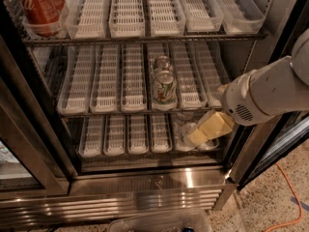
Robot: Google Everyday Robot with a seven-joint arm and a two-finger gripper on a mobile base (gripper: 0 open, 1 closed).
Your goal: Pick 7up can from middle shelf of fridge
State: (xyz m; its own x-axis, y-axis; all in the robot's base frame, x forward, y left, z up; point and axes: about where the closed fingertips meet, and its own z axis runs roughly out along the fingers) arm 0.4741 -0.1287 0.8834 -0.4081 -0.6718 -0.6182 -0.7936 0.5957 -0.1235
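The 7up can [163,92] stands upright at the front of a clear lane tray on the middle shelf [96,111] of the fridge [159,182], with another silver-topped can right behind it. My gripper [199,135], with yellowish fingers, hangs from the white arm [270,92] at the right. It is lower than the can and to its right, in front of the bottom shelf's right end, apart from the can.
Red cola cans [37,6] stand at the top shelf's left end. Clear bottles [186,132] sit on the bottom shelf just behind the gripper. A dark door frame [34,129] runs down the left, another at the right. An orange cable [285,197] lies on the floor.
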